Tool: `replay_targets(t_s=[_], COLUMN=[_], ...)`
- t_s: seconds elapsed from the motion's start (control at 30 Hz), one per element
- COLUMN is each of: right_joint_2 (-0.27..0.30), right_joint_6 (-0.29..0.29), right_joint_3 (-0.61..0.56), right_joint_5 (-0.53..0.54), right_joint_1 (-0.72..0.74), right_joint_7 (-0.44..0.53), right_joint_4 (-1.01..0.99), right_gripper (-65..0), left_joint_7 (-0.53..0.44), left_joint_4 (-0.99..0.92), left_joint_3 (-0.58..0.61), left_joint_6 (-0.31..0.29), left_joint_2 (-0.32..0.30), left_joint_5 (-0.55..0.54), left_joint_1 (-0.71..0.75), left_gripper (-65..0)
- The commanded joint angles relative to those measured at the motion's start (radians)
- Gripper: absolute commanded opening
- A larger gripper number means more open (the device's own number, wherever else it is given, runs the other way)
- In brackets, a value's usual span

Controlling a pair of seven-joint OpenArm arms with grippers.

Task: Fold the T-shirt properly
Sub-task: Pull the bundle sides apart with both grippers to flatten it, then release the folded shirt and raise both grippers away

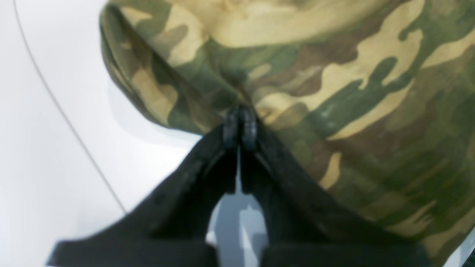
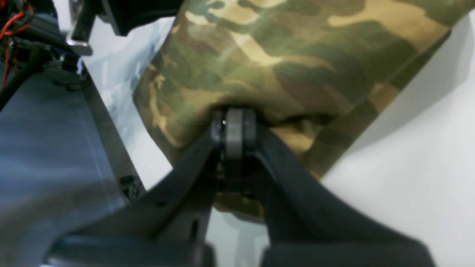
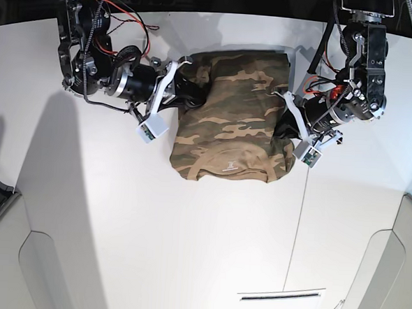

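1. Camouflage cloth in brown, tan and olive fills the middle of the scene: the T-shirt (image 3: 232, 121) lies on the white desk (image 3: 152, 228), between our two arms, already narrowed into an upright rectangle.
2. Its tan collar (image 3: 231, 171) and small white neck label (image 3: 230, 164) sit at the end nearer the bottom of the base view, so the hem end lies toward the arm bases.
3. Our left end effector (image 1: 240, 128) has its two black fingers pressed tight together on a pinch of the shirt's folded side edge, with cloth gathering into creases at the tips.
4. Our right end effector (image 2: 233, 126) is likewise clamped narrow on the opposite side, and fabric bunches and dips around its tips.
5. We judge the grips sit at uneven points on either long edge, the right one nearer the hem end and the left one nearer the collar.
6. We read a side fold as still the step in hand.
7. One risk we see is uneven lifting, which would skew the layers or let the tucked sleeves slip out.
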Motion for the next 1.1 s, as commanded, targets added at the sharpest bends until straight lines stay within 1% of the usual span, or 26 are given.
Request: replay_targets(t_s=[0.0,0.1,0.23,0.4,0.47,0.6,0.73,0.87,1.07], right_joint_2=[0.0,0.0,0.0,0.0,0.0,-0.001,-0.002,-0.016,-0.017], right_joint_6=[0.004,0.004,0.004,0.004,0.004,0.004,0.004,0.004,0.005], right_joint_3=[0.006,0.034,0.112,0.177,0.177,0.175,0.174,0.17,0.169], right_joint_5=[0.023,0.016,0.016,0.016,0.016,0.019,0.052,0.054,0.083], right_joint_1=[0.011,0.011,0.011,0.011,0.011,0.009,-0.009,-0.038,-0.095], right_joint_7=[0.014,0.013,0.014,0.013,0.013,0.013,0.013,0.013,0.013], right_joint_4=[0.02,0.02,0.02,0.02,0.019,0.01,0.009,0.01,0.01], right_gripper=[-65.0,-65.0,-65.0,-65.0,-65.0,-65.0,-65.0,-65.0,-65.0], left_joint_7=[-0.021,-0.014,0.006,0.005,0.004,-0.001,-0.014,-0.019,-0.034], left_joint_4=[0.024,0.056,0.112,0.12,0.12,0.115,0.089,0.054,0.05], left_joint_3=[-0.003,-0.005,-0.005,-0.005,-0.005,-0.005,-0.005,-0.005,-0.005], left_joint_6=[-0.001,-0.001,-0.001,-0.001,-0.001,-0.002,-0.002,-0.002,-0.001], left_joint_2=[-0.012,-0.011,-0.011,-0.011,-0.01,-0.01,-0.008,-0.008,-0.008], left_joint_5=[-0.015,-0.016,-0.017,-0.017,-0.019,-0.063,-0.061,-0.061,-0.061], left_joint_1=[-0.013,-0.007,0.013,0.031,0.031,0.031,0.031,0.031,0.028], left_gripper=[-63.5,-63.5,-63.5,-63.5,-63.5,-63.5,-63.5,-63.5,-63.5])
